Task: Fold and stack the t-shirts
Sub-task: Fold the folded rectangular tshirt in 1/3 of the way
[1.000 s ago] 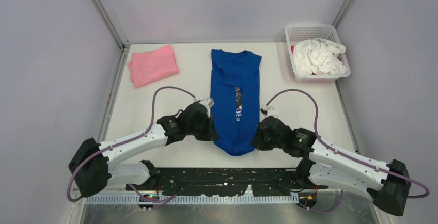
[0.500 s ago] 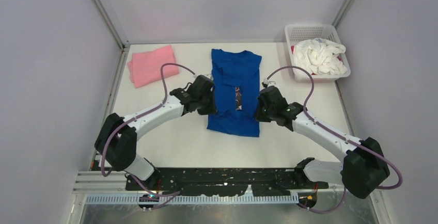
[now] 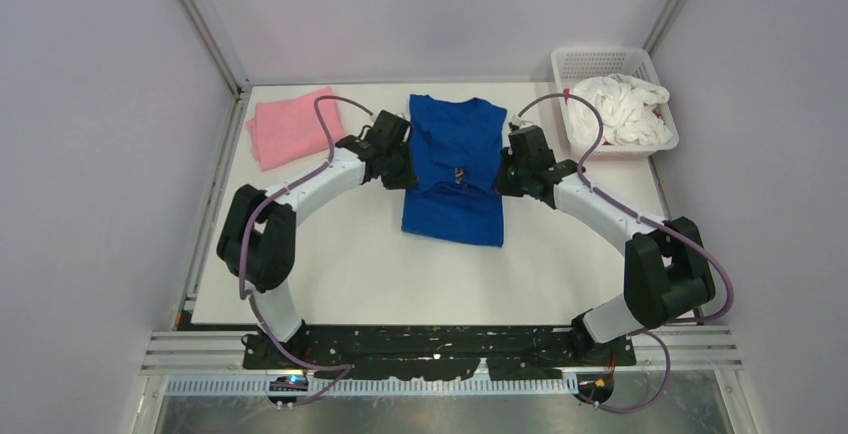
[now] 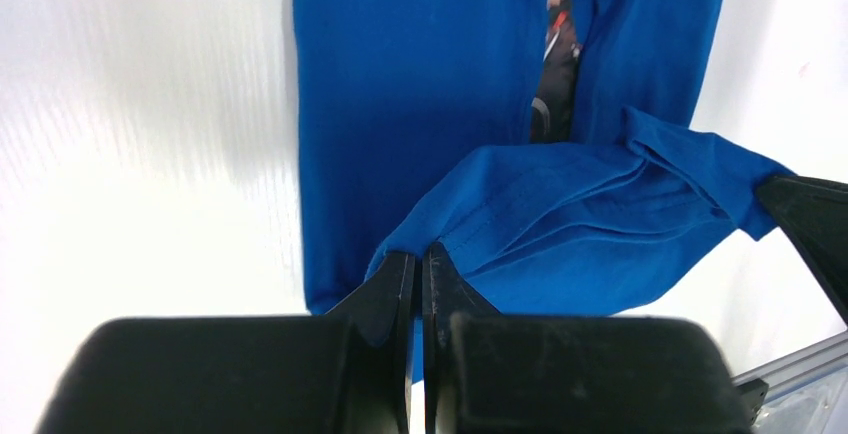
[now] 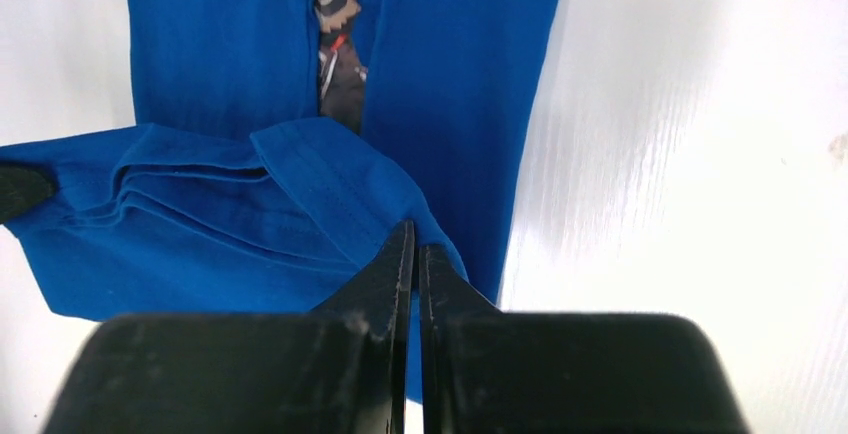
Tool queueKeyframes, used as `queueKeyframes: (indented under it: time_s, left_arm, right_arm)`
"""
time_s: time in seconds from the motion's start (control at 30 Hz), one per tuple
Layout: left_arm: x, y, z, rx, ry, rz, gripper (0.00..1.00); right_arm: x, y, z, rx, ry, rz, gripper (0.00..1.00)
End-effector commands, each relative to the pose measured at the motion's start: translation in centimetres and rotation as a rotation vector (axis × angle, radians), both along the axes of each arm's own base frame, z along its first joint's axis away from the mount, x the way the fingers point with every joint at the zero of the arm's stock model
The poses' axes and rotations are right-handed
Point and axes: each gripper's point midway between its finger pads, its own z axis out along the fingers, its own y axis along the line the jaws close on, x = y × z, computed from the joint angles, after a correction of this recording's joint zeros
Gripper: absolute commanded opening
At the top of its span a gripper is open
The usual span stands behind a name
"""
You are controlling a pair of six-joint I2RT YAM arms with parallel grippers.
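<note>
The royal blue t-shirt (image 3: 455, 169) lies at the table's middle, sleeves folded in, a strip of its print (image 4: 555, 84) showing between the flaps. Its bottom hem is lifted and doubled over towards the collar. My left gripper (image 3: 405, 176) is shut on the hem's left corner (image 4: 440, 239). My right gripper (image 3: 500, 182) is shut on the hem's right corner (image 5: 400, 209). Both hold the hem above the shirt's middle. The light pink t-shirt (image 3: 293, 126) lies folded at the far left, apart from both grippers.
A white mesh basket (image 3: 585, 59) with white cloth (image 3: 620, 109) in it stands at the far right corner. Metal frame posts rise at the table's back corners. The white tabletop (image 3: 340, 254) shows in front of the shirt.
Both grippers have carried the blue shirt's bottom hem away from the near edge towards the collar, folding the lower half over. The arms have stretched out far across the table.
</note>
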Motion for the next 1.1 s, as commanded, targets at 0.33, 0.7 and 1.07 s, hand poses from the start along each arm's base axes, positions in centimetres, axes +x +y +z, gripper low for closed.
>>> queueKeyframes:
  time_s: [0.33,0.7,1.07]
  left_arm:
    - [7.4,-0.9,-0.3,-0.035,-0.027,-0.005,0.04]
    - [11.5,-0.5,1.0,-0.039,-0.032,-0.018,0.98]
    - [3.9,1.9,3.8,-0.122,-0.105,-0.035,1.00]
  right_arm:
    - [7.7,0.2,0.9,0.089,-0.071,0.003,0.05]
    - [11.8,-1.9,0.5,0.096,-0.040,-0.085,0.74]
    - [4.2,-0.4,1.1,0.195,-0.051,0.042,0.95]
